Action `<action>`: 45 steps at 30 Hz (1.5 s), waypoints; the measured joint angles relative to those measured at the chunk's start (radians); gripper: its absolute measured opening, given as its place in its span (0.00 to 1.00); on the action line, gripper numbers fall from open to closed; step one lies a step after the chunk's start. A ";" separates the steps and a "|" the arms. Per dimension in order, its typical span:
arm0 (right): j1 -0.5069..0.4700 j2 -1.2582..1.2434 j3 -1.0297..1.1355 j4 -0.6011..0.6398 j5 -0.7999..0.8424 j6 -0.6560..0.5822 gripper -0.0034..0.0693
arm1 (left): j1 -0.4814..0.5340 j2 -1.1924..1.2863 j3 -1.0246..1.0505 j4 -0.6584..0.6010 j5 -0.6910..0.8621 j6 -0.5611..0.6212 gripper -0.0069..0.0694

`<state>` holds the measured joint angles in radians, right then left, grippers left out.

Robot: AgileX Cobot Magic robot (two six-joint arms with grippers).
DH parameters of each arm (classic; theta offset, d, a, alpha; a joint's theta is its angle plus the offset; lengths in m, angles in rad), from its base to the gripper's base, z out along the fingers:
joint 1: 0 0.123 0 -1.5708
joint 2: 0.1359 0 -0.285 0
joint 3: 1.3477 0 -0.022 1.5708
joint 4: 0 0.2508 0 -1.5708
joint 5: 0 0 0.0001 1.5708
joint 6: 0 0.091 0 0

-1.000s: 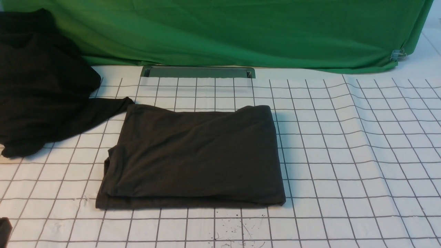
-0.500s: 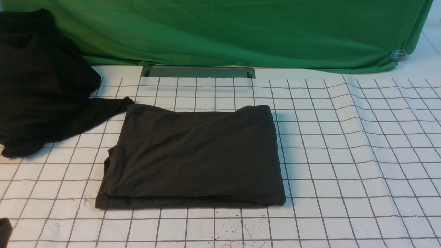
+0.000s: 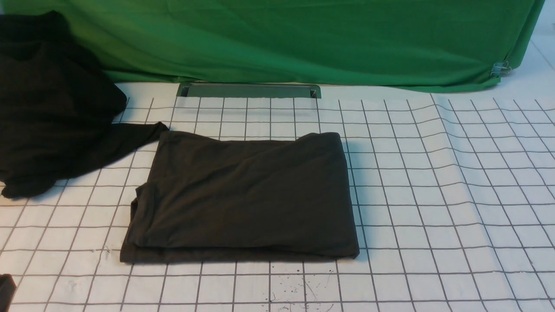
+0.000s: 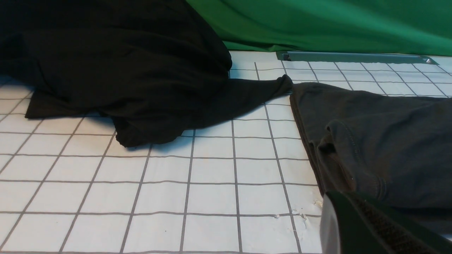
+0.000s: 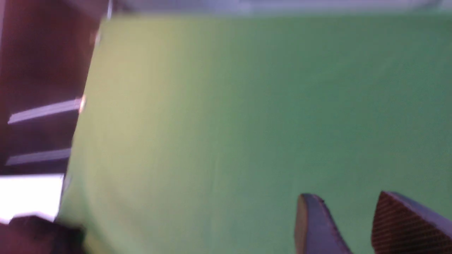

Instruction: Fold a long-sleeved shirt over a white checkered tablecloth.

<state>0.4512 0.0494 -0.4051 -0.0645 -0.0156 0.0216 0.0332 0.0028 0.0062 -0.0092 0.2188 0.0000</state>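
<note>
The long-sleeved shirt (image 3: 243,195) lies folded into a flat dark brown-black rectangle in the middle of the white checkered tablecloth (image 3: 433,195); its print is hidden. In the left wrist view the shirt (image 4: 381,141) shows its stitched edges beside bare tablecloth (image 4: 176,183). My left gripper (image 4: 339,201) is shut, with nothing between its jaws, held above the table, left of the shirt's near left corner. My right gripper (image 5: 346,201) is open and empty, its two fingers apart against the green backdrop (image 5: 247,123). Neither arm shows clearly in the front view.
A shapeless black cloth heap (image 3: 47,108) fills the far left, one tail reaching the shirt's far left corner (image 4: 254,95). The green backdrop (image 3: 303,39) hangs along the back, above a grey slot (image 3: 249,90). A metal clip (image 3: 501,68) holds its right end.
</note>
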 joint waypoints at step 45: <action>-0.451 -0.047 0.414 -0.029 0.265 -0.022 0.38 | 0.000 -0.001 0.000 0.000 0.001 0.000 0.09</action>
<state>0.0000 0.0027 0.0088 -0.0931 0.2494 0.0000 0.0332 0.0017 0.0062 -0.0092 0.2202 0.0000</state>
